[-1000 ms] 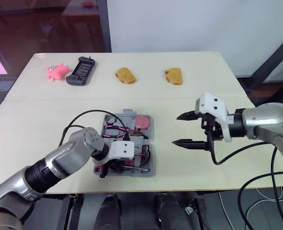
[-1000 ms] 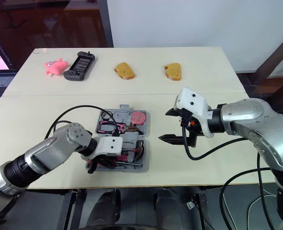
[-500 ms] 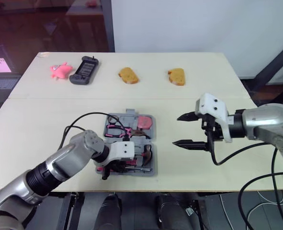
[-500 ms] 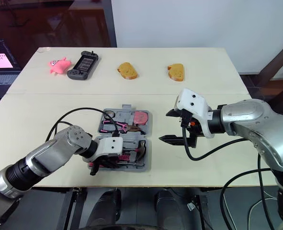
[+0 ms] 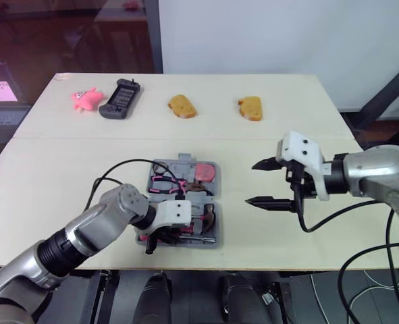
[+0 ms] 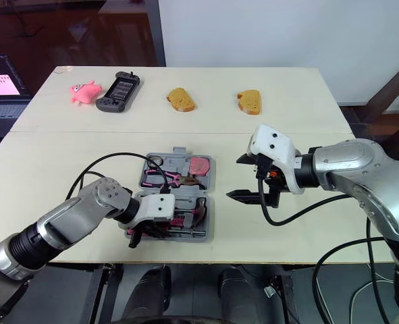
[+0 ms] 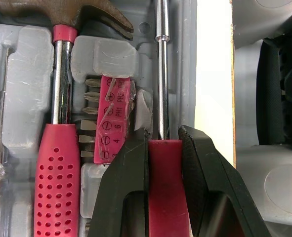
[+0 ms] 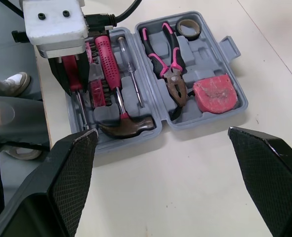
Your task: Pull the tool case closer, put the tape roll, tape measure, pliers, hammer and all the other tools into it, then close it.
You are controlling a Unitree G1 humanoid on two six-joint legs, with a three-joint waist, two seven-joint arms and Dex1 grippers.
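The grey moulded-plastic tool case (image 7: 34,49) looks matt and smooth. The pink-handled hammer (image 7: 60,113) has a dimpled plastic grip, a polished metal shaft and a dull brown head. The red-handled screwdriver (image 7: 161,98) has a glossy steel shank. The pale table (image 5: 267,135) looks matt.

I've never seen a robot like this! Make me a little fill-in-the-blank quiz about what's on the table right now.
1. The left gripper is shut on the red handle of a ____.
2. The tool case lies ____ on the table.
3. The right gripper holds ____.
4. The toy beside the game controller is coloured ____.
Missing words: screwdriver; open; nothing; pink.
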